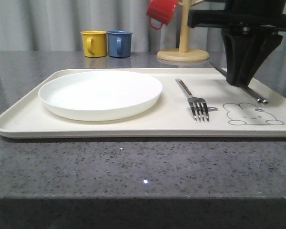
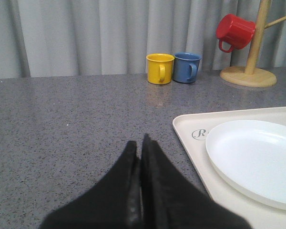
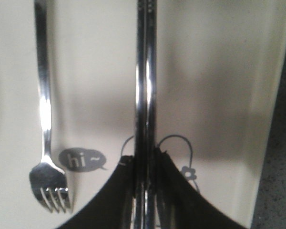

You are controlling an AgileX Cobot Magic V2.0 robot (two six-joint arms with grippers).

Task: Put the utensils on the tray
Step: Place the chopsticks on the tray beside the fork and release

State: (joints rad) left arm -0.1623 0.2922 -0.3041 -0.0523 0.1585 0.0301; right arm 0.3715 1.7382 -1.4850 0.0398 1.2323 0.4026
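Note:
The cream tray [image 1: 133, 126] lies on the grey table. On its left half sits the white plate [image 1: 100, 93], and the silver fork [image 1: 193, 100] rests right of the middle. My right gripper [image 1: 240, 81] hangs over the tray's right side, shut on the metal chopsticks [image 1: 255, 95], whose near ends lie low by the rabbit drawing. The right wrist view has the chopsticks [image 3: 145, 86] clamped between the right gripper [image 3: 145, 157] fingers, with the fork [image 3: 45, 119] beside them. My left gripper [image 2: 140, 143] is shut and holds nothing, over bare table beside the tray [image 2: 190, 129] and plate [image 2: 257, 157].
A yellow mug [image 1: 94, 43] and a blue mug [image 1: 119, 43] stand behind the tray at the back. A red mug [image 1: 162, 12] hangs on a wooden mug tree [image 1: 183, 47] behind the tray's right half. A curtain closes off the rear.

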